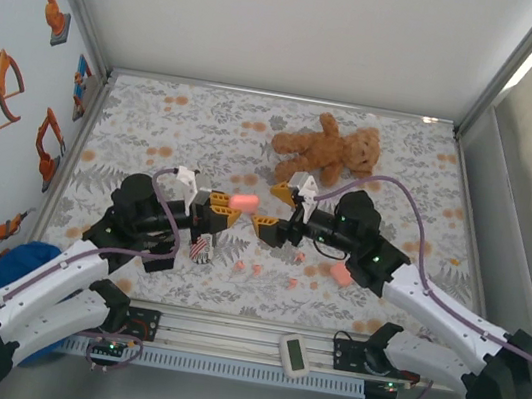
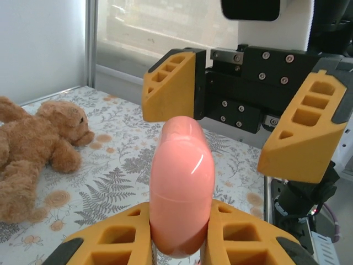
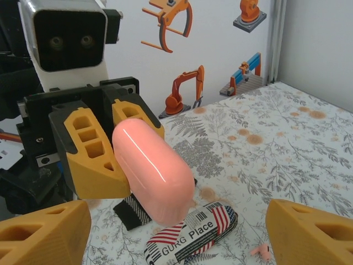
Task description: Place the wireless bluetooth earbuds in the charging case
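Observation:
A closed salmon-pink charging case (image 1: 243, 201) is held above the table, and my left gripper (image 1: 227, 212) is shut on its lower end. In the left wrist view the case (image 2: 182, 176) stands upright between the yellow fingers (image 2: 105, 245). My right gripper (image 1: 273, 211) faces it, open, its jaws spread wide just beyond the case's free end. From the right wrist the case (image 3: 151, 168) points toward the camera. Several tiny pink earbuds (image 1: 257, 269) lie scattered on the floral cloth below. One earbud (image 3: 263, 252) lies near the right finger (image 3: 311, 234).
A second pink case (image 1: 340, 272) lies under the right arm. A flag-printed pouch (image 1: 200, 248) (image 3: 193, 232) sits beneath the held case. A brown teddy bear (image 1: 325, 148) lies at the back. A white device (image 1: 294, 354) rests on the front rail.

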`<state>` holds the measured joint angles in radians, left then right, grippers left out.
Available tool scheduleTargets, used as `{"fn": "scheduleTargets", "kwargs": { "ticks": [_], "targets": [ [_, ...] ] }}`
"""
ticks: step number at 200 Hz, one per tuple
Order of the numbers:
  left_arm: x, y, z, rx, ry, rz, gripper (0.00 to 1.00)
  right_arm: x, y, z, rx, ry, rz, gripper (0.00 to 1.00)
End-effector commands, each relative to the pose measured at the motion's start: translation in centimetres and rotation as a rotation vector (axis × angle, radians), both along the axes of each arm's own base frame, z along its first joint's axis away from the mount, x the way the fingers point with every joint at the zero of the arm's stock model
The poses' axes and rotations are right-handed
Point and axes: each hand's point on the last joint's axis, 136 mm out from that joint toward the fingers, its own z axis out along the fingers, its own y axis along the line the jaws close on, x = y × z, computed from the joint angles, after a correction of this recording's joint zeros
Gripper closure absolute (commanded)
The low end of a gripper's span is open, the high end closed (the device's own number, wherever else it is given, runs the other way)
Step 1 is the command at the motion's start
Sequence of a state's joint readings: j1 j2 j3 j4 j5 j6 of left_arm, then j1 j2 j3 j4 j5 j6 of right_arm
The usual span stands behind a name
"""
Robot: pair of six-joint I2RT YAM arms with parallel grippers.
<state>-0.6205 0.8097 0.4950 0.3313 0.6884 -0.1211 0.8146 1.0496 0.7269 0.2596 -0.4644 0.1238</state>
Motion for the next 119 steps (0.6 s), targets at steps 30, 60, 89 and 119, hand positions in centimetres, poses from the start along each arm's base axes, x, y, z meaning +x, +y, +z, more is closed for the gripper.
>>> {"fn": "scheduleTargets", "kwargs": {
  "ticks": [30, 60, 89, 119],
  "targets": [
    [-0.6, 0.0, 1.6, -0.041, -0.096, -0.014, 0.98, 1.1, 1.0, 2.8, 0.058, -0.038, -0.011, 0.27],
    [-0.6, 0.0, 1.4, -0.033, -0.097, -0.013, 0.98, 1.3, 1.3, 3.2, 0.069, -0.04, -0.012, 0.31],
    [-0.6, 0.0, 1.4, -0.03, -0.101, -0.013, 0.98, 1.7, 1.3, 3.7, 0.077, -0.048, -0.03, 0.32],
    [-0.6, 0.0, 1.5, -0.031, -0.105, -0.011, 0.98, 2.0, 1.1, 4.3, 0.078, -0.054, -0.051, 0.35]
  ]
}}
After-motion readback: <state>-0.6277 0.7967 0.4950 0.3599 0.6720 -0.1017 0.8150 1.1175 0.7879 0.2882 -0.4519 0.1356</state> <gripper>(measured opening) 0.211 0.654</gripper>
